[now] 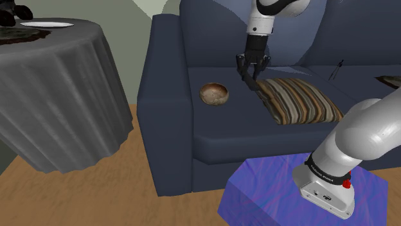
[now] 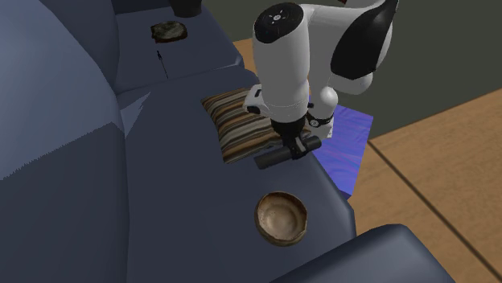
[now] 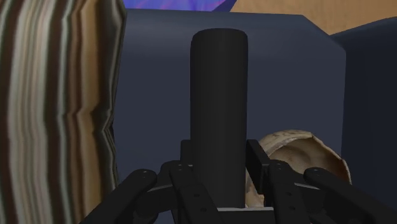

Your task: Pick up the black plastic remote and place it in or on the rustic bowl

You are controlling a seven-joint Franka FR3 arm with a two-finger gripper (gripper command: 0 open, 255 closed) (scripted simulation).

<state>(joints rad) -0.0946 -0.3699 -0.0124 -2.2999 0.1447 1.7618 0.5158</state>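
Observation:
My black gripper (image 1: 252,75) is shut on the black remote (image 3: 219,121), a long dark bar clasped between the fingers (image 3: 257,156). I hold it lifted above the navy sofa seat, beside the striped cushion (image 1: 301,100). In the second exterior view the remote (image 2: 273,155) pokes out sideways under the gripper (image 2: 296,145). The brown rustic bowl (image 1: 214,94) sits empty on the seat, a short way off toward the shoulder view's left. In the wrist view the bowl (image 3: 299,156) shows just past the remote, partly hidden by my fingers.
The sofa's armrest (image 1: 168,77) rises just beyond the bowl. A round table with a grey cloth (image 1: 58,90) stands at the shoulder view's left. My blue stand (image 1: 302,192) is in front of the sofa. A small dish (image 2: 170,30) lies on the far seat.

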